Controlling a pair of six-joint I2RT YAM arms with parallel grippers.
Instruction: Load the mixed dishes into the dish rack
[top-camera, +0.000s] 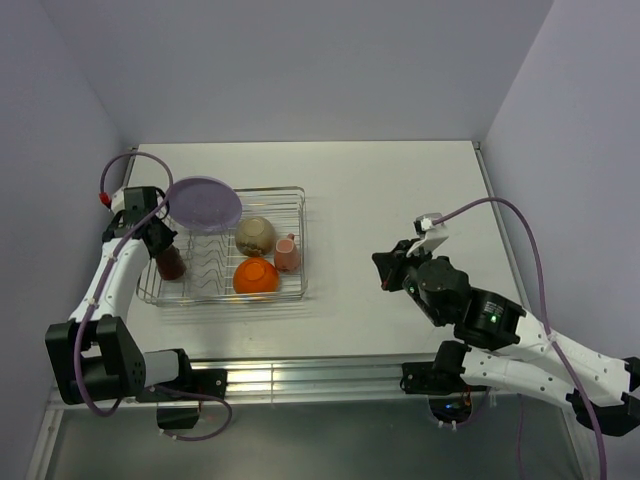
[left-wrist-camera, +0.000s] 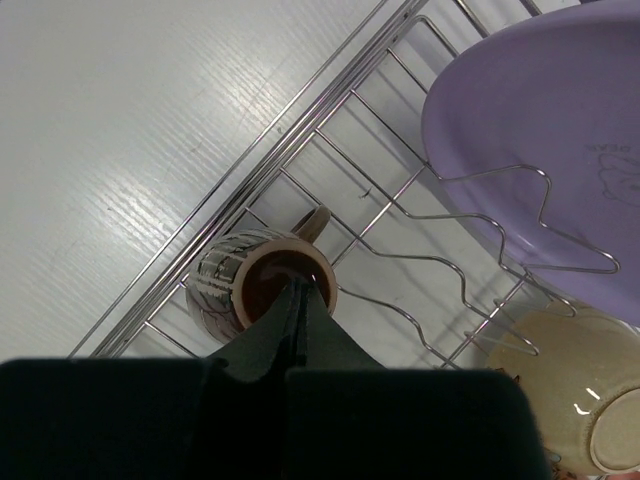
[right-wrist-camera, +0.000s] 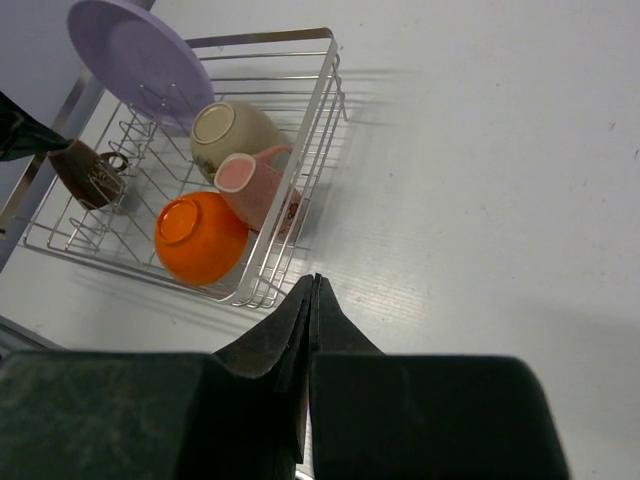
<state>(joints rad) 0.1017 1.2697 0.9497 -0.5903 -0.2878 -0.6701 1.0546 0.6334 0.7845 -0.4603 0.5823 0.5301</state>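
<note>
The dish rack (top-camera: 270, 189) holds all the mixed dishes. The lilac plate (top-camera: 203, 203) leans on edge at the rack's far left corner. The beige bowl (top-camera: 255, 235) and the orange bowl (top-camera: 256, 275) lie bottom up, with the pink cup (top-camera: 287, 252) bottom up beside them. The dark cup (left-wrist-camera: 240, 285) stands mouth up at the rack's left end. My left gripper (left-wrist-camera: 303, 285) is shut with nothing between its fingers, its tips over the cup's rim. My right gripper (right-wrist-camera: 313, 278) is shut and empty above the bare table, right of the rack (right-wrist-camera: 320, 120).
The white table (top-camera: 400, 200) is walled at the back and both sides. The rack sits near its left wall. The right arm's cable (top-camera: 520, 230) loops over the table's right part.
</note>
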